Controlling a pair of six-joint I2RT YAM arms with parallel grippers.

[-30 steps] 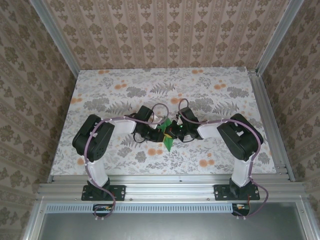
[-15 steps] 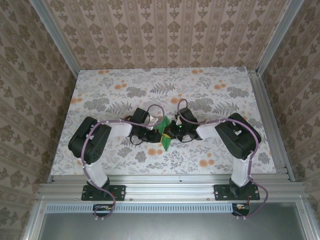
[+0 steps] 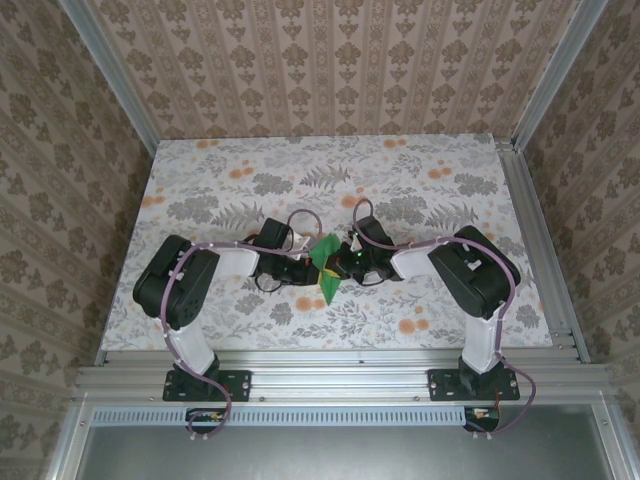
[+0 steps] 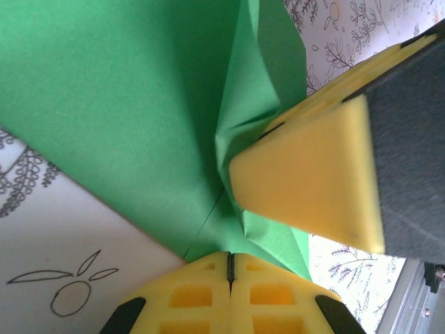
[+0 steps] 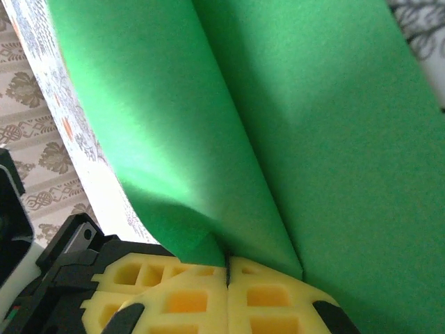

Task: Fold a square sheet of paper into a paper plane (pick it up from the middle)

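Green paper sheet [image 3: 325, 262]: one; robot arms: two, left arm [image 3: 180, 288] and right arm [image 3: 482, 272]; grippers: two, left gripper [image 4: 229, 268] and right gripper [image 5: 227, 270]; table [image 3: 420, 180]: one.

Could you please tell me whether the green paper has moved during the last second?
Yes, slightly. The green paper has drifted left, its lower tip now closer to the orange blossoms printed on the table.

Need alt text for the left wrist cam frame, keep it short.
A creased sheet of green paper is pinched at the bottom of the frame between the shut yellow fingers of the left gripper. At the right, the right gripper is shut on a crumpled fold of the same sheet. The floral table lies behind.
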